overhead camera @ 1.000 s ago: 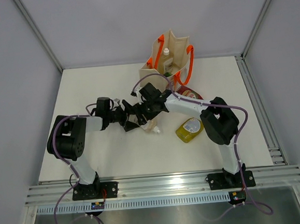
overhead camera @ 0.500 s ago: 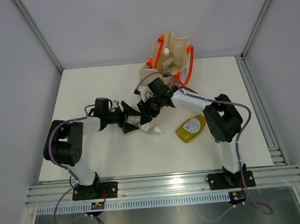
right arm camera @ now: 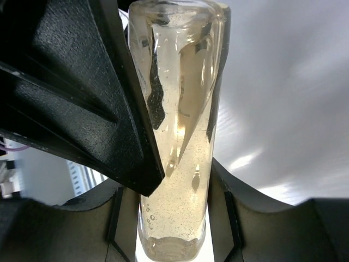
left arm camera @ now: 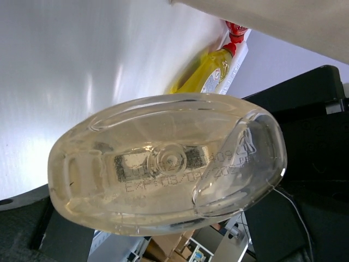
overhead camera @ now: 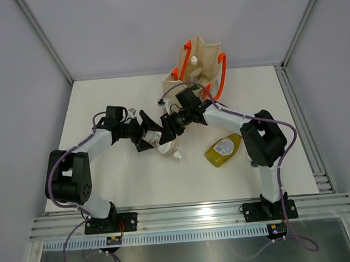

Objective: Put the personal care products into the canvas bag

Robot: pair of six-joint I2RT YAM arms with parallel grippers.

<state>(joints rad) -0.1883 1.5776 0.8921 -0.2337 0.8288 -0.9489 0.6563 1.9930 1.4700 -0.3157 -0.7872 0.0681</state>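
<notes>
Bottle, clear amber, cap tilted down, is mid-table between my arms, short of the bag. My right gripper clamps it. My left gripper touches it, grip unclear. Over the last second both shifted slightly left, likely a handover, with bagging still ahead.

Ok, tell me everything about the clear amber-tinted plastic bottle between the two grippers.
The clear amber-tinted plastic bottle has an oval base with embossed lettering, pale bubbly liquid inside and a white cap. It is mid-table, cap toward the near edge, clamped in the right gripper, with one finger of the left gripper along its side.
</notes>
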